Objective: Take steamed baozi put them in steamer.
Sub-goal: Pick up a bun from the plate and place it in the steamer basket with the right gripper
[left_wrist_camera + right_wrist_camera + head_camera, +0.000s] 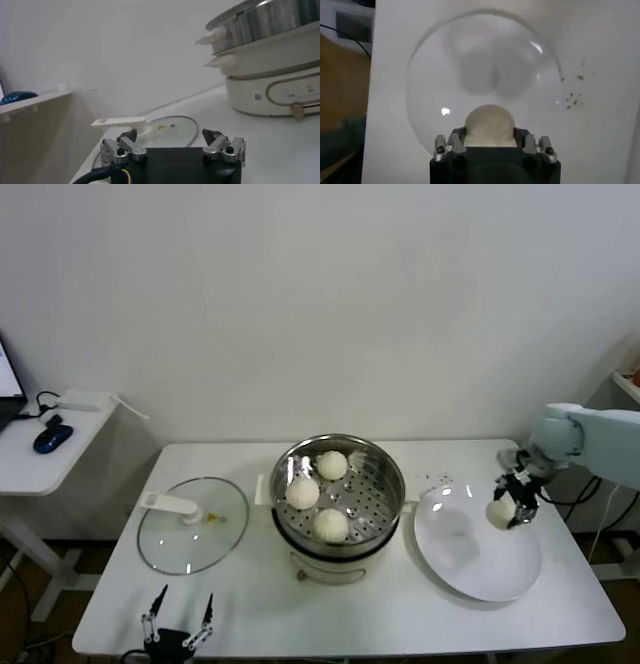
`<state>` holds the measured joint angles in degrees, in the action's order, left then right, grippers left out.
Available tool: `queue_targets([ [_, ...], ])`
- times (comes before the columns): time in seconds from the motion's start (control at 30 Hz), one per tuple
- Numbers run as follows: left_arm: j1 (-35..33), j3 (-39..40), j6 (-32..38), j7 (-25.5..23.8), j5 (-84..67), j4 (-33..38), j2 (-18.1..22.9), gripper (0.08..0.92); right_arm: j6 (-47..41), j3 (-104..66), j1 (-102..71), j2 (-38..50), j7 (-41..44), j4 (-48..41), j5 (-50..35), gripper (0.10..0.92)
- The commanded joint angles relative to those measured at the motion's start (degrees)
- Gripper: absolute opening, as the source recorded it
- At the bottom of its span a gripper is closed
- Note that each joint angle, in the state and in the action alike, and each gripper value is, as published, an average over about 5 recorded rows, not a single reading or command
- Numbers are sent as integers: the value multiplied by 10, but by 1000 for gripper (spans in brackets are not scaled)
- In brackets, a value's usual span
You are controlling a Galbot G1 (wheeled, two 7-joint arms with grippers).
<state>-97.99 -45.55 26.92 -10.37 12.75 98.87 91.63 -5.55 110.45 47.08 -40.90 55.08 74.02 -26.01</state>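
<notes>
The steel steamer (385, 469) stands mid-table with three baozi (303, 493) (332, 465) (331, 525) on its perforated floor. A fourth baozi (499, 513) (489, 125) is lifted above the white plate (480, 569) (435, 70), with my right gripper (509, 507) (489, 139) shut on it from both sides. Its shadow falls on the plate below. My left gripper (180, 616) (172, 141) is parked open at the table's front left edge, holding nothing; the steamer's side (270, 60) rises beyond it.
A glass lid with a white handle (192, 522) (167, 127) lies flat left of the steamer. A side desk with a blue mouse (52, 439) stands at far left. Small crumbs (572, 95) dot the table beside the plate.
</notes>
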Motion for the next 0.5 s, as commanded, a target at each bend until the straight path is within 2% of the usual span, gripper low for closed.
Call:
queue_targets([
  [0.03,0,5,-3,-1,1,8,-2,823,-12,118,256,-93,32,124,-163,645],
  [0.23,-1,7,-4,-2,-1,12,-6,823,-32,82,281,-159,31,134,-241,645],
  [0.5,1,11,-5,-4,1,13,-8,823,-70,-8,225,-236,4,114,-279,645],
])
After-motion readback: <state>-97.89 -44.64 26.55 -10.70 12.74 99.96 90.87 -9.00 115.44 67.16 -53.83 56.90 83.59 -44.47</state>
